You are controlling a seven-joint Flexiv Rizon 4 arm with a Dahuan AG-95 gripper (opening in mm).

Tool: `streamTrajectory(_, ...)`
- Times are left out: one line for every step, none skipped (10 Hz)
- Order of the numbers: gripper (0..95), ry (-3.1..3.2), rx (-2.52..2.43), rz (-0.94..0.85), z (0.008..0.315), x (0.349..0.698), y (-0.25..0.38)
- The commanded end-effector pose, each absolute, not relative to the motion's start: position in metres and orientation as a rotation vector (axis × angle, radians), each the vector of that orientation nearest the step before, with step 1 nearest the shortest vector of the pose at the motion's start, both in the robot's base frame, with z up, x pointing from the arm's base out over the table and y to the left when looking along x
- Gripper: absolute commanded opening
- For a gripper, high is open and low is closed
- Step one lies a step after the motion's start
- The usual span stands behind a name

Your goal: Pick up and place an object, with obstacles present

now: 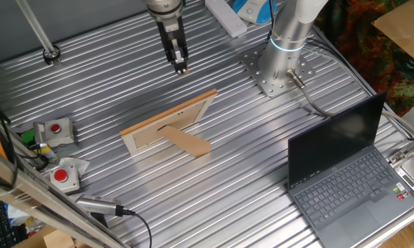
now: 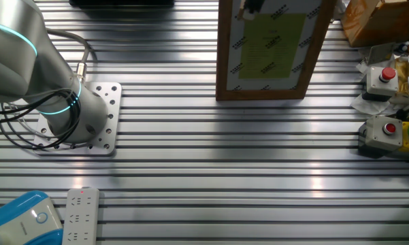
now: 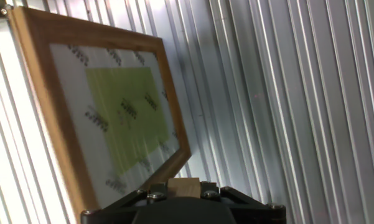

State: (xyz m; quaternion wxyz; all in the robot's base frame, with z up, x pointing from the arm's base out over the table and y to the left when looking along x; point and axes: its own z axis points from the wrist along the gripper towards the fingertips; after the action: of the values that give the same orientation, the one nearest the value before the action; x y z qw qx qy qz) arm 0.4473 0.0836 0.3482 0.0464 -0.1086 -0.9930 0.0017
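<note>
The wooden block (image 1: 183,69) is sitting pinched at the tip of the gripper (image 1: 181,67), the fingers clamped on it from two sides, and it is hanging in the air above the ribbed metal table (image 1: 262,151) rather than resting on it. In the hand view the block (image 3: 184,187) is showing as a pale tan square between the dark finger mounts at the bottom edge, so it is lying directly along the gripper's own axis, with nothing between it and the fingers. Taking the picture frame (image 1: 171,124) as the landmark, the block is hovering beyond the frame's glazed front, on the side away from its brown cardboard stand flap (image 1: 187,142), and higher than its top edge. The frame (image 3: 99,118) is standing tilted back on that flap, its long sides running across the table, and in the hand view its near lower corner is appearing just beside the block. The other fixed view is showing the frame (image 2: 269,51) from the front; the gripper is barely entering at its top edge. Judging from this, the coming move is turning on whether the block travels over or around the frame, and a low path toward the frame would risk clipping its upper rail.
</note>
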Motion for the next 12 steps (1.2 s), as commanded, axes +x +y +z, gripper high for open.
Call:
streamTrajectory(0.0,-3.025,-0.342,0.009,0.351,0.450,0.090)
streamTrajectory(0.0,-3.024,-0.352,0.010,0.351,0.452,0.095)
streamTrajectory(0.0,-3.026,-0.362,0.010,0.352,0.454,0.101)
streamTrajectory(0.0,-3.030,-0.359,0.009,0.351,0.455,0.102)
streamTrajectory(0.0,-3.026,-0.361,0.009,0.352,0.455,0.103)
streamTrajectory(0.0,-3.025,-0.364,0.011,0.353,0.456,0.105)
streamTrajectory(0.0,-3.026,-0.373,0.011,0.353,0.458,0.109)
streamTrajectory(0.0,-3.020,-0.390,0.020,0.355,0.461,0.118)
streamTrajectory(0.0,-3.018,-0.390,0.031,0.356,0.462,0.122)
streamTrajectory(0.0,-3.015,-0.390,0.036,0.357,0.464,0.128)
streamTrajectory(0.0,-3.015,-0.390,0.034,0.358,0.465,0.131)
streamTrajectory(0.0,-3.014,-0.390,0.036,0.359,0.466,0.135)
